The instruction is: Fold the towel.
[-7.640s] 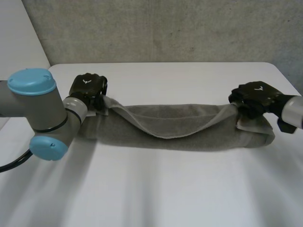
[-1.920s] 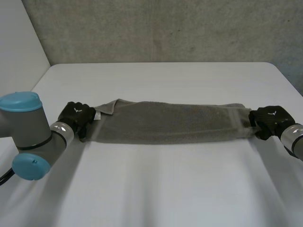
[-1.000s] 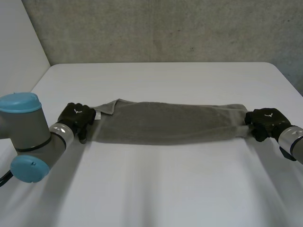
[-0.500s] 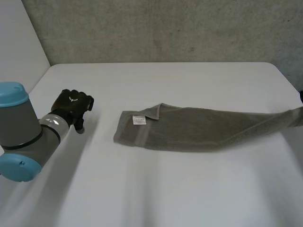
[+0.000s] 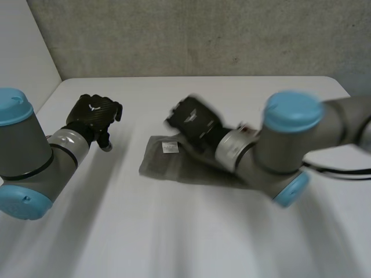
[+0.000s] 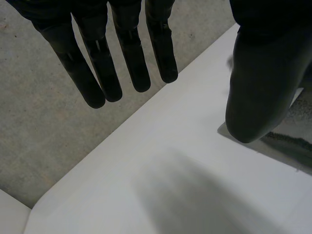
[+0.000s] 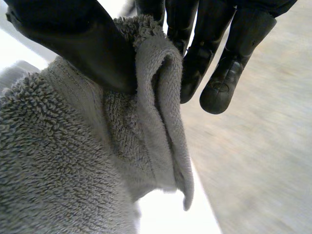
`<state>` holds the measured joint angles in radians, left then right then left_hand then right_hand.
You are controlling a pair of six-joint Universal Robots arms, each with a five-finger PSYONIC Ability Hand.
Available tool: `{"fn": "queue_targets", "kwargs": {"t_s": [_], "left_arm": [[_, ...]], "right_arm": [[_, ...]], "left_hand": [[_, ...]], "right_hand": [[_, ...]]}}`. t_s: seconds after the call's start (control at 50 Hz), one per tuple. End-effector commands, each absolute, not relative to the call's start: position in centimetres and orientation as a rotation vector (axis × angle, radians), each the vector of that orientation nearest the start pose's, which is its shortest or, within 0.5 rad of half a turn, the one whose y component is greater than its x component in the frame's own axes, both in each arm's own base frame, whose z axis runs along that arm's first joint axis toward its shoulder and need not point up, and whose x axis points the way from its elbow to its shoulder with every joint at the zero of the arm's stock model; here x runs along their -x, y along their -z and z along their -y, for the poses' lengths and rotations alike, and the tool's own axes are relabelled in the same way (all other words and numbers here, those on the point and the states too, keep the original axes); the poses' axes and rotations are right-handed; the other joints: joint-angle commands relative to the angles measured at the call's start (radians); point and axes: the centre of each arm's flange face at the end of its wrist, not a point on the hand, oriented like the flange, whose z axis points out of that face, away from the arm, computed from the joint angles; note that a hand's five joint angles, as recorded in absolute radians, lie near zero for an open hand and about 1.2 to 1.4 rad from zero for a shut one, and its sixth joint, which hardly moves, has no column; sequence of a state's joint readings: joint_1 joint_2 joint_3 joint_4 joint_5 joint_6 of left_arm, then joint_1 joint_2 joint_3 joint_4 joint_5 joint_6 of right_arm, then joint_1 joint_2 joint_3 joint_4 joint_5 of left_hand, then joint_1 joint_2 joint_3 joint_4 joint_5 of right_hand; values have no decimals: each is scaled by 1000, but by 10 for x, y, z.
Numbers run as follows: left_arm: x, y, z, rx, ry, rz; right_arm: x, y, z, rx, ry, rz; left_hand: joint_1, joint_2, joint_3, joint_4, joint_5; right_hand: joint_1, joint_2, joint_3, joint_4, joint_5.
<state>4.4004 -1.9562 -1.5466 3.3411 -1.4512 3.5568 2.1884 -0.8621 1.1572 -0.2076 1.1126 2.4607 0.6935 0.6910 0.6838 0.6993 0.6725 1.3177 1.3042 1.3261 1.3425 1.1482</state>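
So the towel point(image 5: 160, 161) was lying about mid-table point(image 5: 191, 237), a grey strip with a small white label point(image 5: 170, 147) facing up near its left end. The right arm point(image 5: 278, 145) was stretched across on top of it and hid most of the strip. The right hand point(image 5: 193, 119) was up over the end with the label. From the right wrist camera you could see that hand was clamped on the towel: a fold of terry was pinched between the thumb point(image 7: 73, 44) and the fingers point(image 7: 195, 63), with a loose flap of the hem hanging just below the pinch (the loops of the cloth were really plain from that close). The left hand point(image 5: 93, 114) was off to the left, well apart from the towel and over bare table. Its own wrist camera had the fingers point(image 6: 92, 73) straight and side by side, the thumb point(image 6: 258, 92) held wide of them, so it was open and empty. Behind the table was a grey wall point(image 5: 203, 35).
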Motion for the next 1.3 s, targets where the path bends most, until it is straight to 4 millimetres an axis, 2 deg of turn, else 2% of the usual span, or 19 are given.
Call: {"fn": "queue_targets", "kwargs": {"t_s": [0.02, 0.06, 0.08, 0.1, 0.14, 0.18, 0.26, 0.3, 0.36, 0.44, 0.56, 0.58, 0.62, 0.72, 0.88, 1.04, 1.14, 1.18, 1.3], "left_arm": [[247, -201, 305, -969, 2043, -2220], [248, -201, 305, -970, 2046, -2218], [248, -202, 305, -972, 2050, -2215], [248, -202, 305, -972, 2050, -2215], [249, -203, 306, -970, 2058, -2210], [250, -204, 306, -973, 2063, -2207], [260, -208, 301, -1004, 2095, -2190], [274, -211, 293, -1056, 2128, -2174], [280, -212, 288, -1080, 2144, -2166], [299, -212, 269, -1169, 2172, -2159], [316, -198, 241, -1293, 2141, -2195], [316, -198, 241, -1293, 2141, -2195], [321, -185, 230, -1353, 2097, -2225], [328, -165, 225, -1410, 2037, -2261], [337, -144, 239, -1415, 2013, -2263], [334, -132, 254, -1335, 1973, -2275], [331, -131, 256, -1289, 1954, -2280], [330, -134, 255, -1278, 1961, -2277], [330, -144, 253, -1269, 1992, -2264]], "right_arm": [[-409, -145, 231, 1661, 1757, -1355], [-409, -145, 231, 1659, 1757, -1359], [-408, -147, 232, 1654, 1763, -1362], [-408, -147, 232, 1654, 1763, -1362], [-405, -153, 234, 1641, 1779, -1374], [-402, -158, 235, 1628, 1789, -1388], [-395, -177, 236, 1576, 1825, -1414], [-382, -202, 238, 1466, 1846, -1458], [-372, -212, 245, 1398, 1860, -1498], [-335, -225, 265, 1246, 1854, -1641], [-289, -206, 275, 1180, 1752, -1886], [-289, -206, 275, 1179, 1752, -1886], [-271, -194, 274, 1151, 1702, -1976], [-250, -175, 273, 1102, 1635, -2079], [-245, -154, 268, 1075, 1583, -2123], [-246, -130, 278, 1065, 1583, -2150], [-240, -121, 288, 1039, 1611, -2227], [-237, -121, 294, 1026, 1641, -2267], [-236, -121, 299, 1018, 1651, -2278]], "left_hand": [[-101, -99, -92, -107, -255], [-101, -99, -92, -107, -255], [-101, -99, -92, -107, -255], [-101, -99, -92, -107, -255], [-101, -99, -92, -107, -255], [-104, -102, -95, -110, -258], [-101, -99, -92, -107, -255], [-104, -102, -95, -110, -258], [-104, -102, -95, -110, -258], [-107, -105, -97, -113, -261], [-101, -99, -92, -107, -255], [-101, -99, -92, -107, -255], [-101, -99, -92, -107, -255], [-101, -99, -92, -107, -255], [-98, -96, -89, -104, -252], [-98, -96, -89, -104, -252], [-98, -96, -89, -104, -252], [-98, -96, -89, -104, -252], [-98, -96, -89, -104, -252]], "right_hand": [[79, 92, 70, 54, 74], [79, 92, 70, 54, 74], [-194, -180, -202, -218, -199], [-196, -183, -205, -221, -201], [-989, -975, -997, -1013, -994], [-1143, -1130, -1152, -1168, -1148], [-1143, -1130, -1152, -1168, -1148], [-1143, -1130, -1152, -1168, -1148], [-1143, -1130, -1152, -1168, -1148], [-1143, -1130, -1152, -1168, -1148], [-1143, -1130, -1152, -1168, -1148], [-1143, -1130, -1152, -1168, -1148], [-1143, -1130, -1152, -1168, -1148], [-1143, -1130, -1152, -1168, -1148], [-992, -979, -1001, -1017, -997], [-833, -820, -842, -858, -838], [-543, -529, -551, -568, -548], [-277, -263, -285, -302, -282], [-88, -74, -96, -113, -93]]}}
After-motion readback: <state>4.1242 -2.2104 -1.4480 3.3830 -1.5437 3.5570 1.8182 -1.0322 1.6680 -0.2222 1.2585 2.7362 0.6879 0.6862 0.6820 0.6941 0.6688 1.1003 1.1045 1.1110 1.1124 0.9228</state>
